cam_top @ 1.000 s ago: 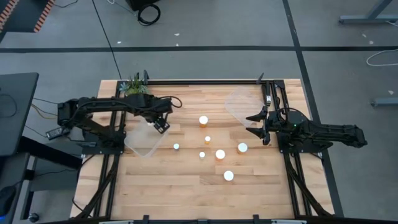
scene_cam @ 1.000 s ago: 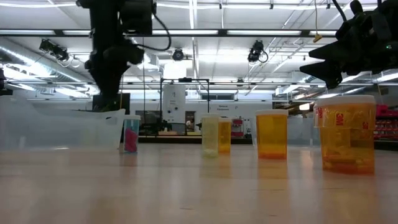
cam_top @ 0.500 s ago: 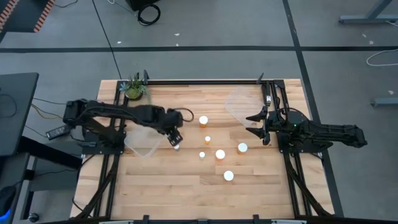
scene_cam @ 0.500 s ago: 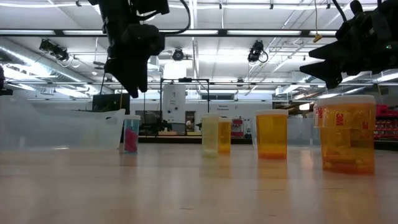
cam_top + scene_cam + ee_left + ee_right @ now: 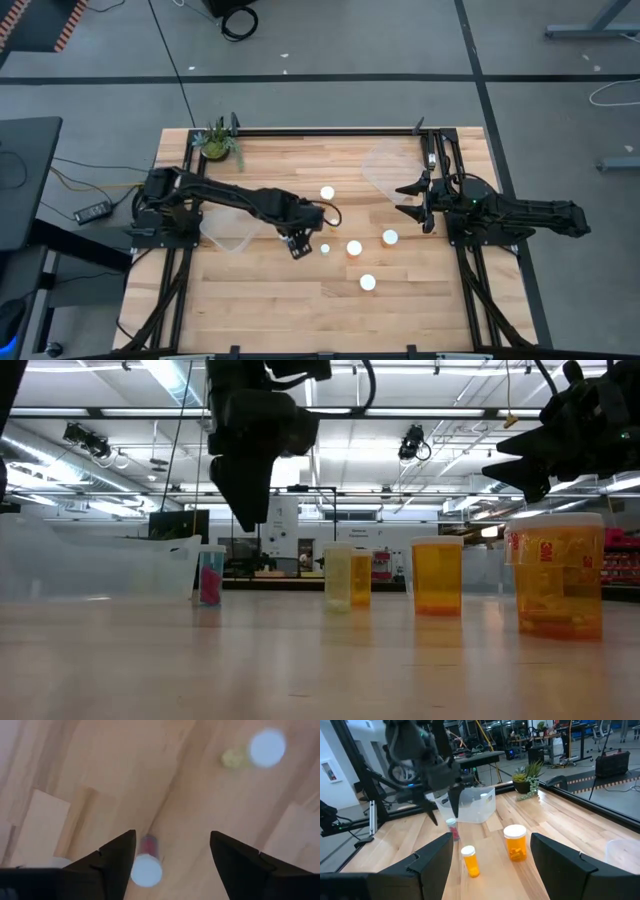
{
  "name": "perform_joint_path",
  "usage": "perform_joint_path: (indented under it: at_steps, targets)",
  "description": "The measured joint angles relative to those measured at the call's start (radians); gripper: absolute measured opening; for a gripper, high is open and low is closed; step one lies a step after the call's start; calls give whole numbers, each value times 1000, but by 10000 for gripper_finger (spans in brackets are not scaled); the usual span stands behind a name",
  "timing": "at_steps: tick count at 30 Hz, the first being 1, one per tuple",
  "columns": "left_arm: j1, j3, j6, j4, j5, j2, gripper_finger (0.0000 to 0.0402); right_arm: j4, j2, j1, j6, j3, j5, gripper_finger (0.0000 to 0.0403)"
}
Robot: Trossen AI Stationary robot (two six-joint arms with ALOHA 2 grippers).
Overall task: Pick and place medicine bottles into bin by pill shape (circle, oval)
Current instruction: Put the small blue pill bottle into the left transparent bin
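Several small amber bottles with white caps stand on the wooden table, among them ones at the middle (image 5: 354, 247), near (image 5: 367, 282) and far (image 5: 327, 192). A bottle with pink pills (image 5: 146, 869) stands below my left gripper (image 5: 172, 837), which is open and points down above it (image 5: 245, 510); in the high view the gripper (image 5: 297, 245) hides this bottle. The bottle also shows in the low view (image 5: 211, 575). My right gripper (image 5: 412, 201) is open and empty at the table's right side, raised above the table.
A clear bin (image 5: 232, 228) lies at the table's left, beside my left arm. A second clear bin (image 5: 385, 165) lies at the far right. A small potted plant (image 5: 215, 142) stands at the far left corner. Bare wood lies along the near edge.
My left gripper has gone from above the left bin toward the table's right and near edges, and now stands over the pink-pill bottle. The bottles have stayed where they were.
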Motion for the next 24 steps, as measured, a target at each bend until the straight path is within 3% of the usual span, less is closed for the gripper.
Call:
perform_joint_path:
  at_steps: [5, 10, 17, 24]
  targets:
    - [0, 2, 54, -34, -1, 41, 289, -6, 0, 0, 0, 0, 0, 272]
    - [0, 2, 127, -82, -2, 87, 286, -8, 0, 0, 0, 0, 0, 272]
    - [-2, -2, 138, -115, -1, 118, 262, -14, 0, 0, 0, 0, 0, 272]
    - [-6, -2, 134, -132, 0, 129, 214, -18, 3, 0, 0, 0, 0, 272]
